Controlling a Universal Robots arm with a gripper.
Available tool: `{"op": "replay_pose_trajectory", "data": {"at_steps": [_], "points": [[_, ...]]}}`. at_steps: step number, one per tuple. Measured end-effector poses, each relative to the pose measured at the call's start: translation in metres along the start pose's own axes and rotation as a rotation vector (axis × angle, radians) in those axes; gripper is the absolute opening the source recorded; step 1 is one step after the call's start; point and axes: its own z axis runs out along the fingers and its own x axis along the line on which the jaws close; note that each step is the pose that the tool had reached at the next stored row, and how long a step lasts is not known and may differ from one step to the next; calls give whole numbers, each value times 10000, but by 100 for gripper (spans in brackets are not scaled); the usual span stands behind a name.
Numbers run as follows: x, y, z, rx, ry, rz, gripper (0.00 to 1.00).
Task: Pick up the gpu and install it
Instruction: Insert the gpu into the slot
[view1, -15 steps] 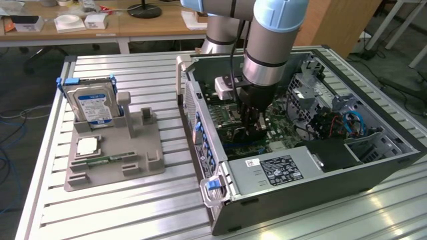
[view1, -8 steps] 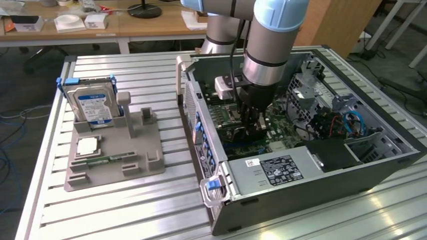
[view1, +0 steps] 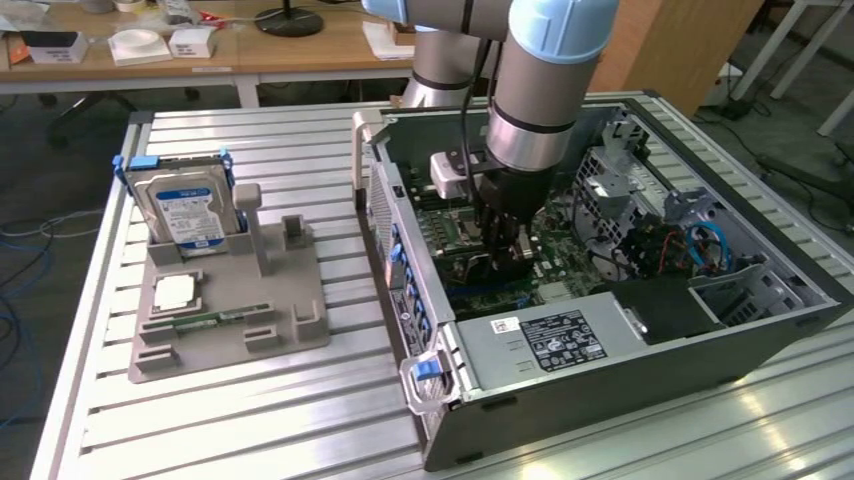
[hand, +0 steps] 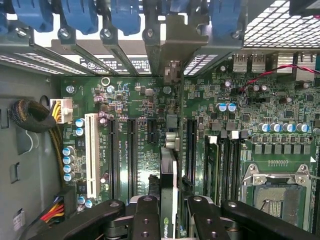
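Exterior view: one arm (view1: 534, 90) reaches down into one open computer case (view1: 587, 390) on the bench (view1: 267, 420). The end effector (view1: 505, 250) sits low over the motherboard (view1: 554, 270). Beside the case, one grey fixture (view1: 227, 345) carries one hard drive (view1: 187, 205), one processor chip (view1: 178, 292) and one memory stick (view1: 200, 322).

Wrist view: I see two fingers (hand: 145, 217) clamped on the gpu (hand: 169, 170), which is held edge-on over the motherboard between black slots. I count at least five blue latches (hand: 77, 12) and one white slot (hand: 91, 155).
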Motion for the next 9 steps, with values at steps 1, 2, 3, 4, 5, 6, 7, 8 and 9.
{"op": "replay_pose_trajectory", "data": {"at_steps": [1,2,3,4,5,6,7,8,9], "points": [[0,-2,0,-1,0,0,26],[0,-2,0,1,0,1,26],[0,-3,0,0,0,0,26],[0,-3,0,0,0,-1,26],[0,-3,0,0,-1,-1,26],[0,-3,1,1,-1,-1,26],[0,-3,4,1,0,-1,26],[1,-4,8,1,1,-1,26],[1,-4,14,0,3,-2,26]]}}
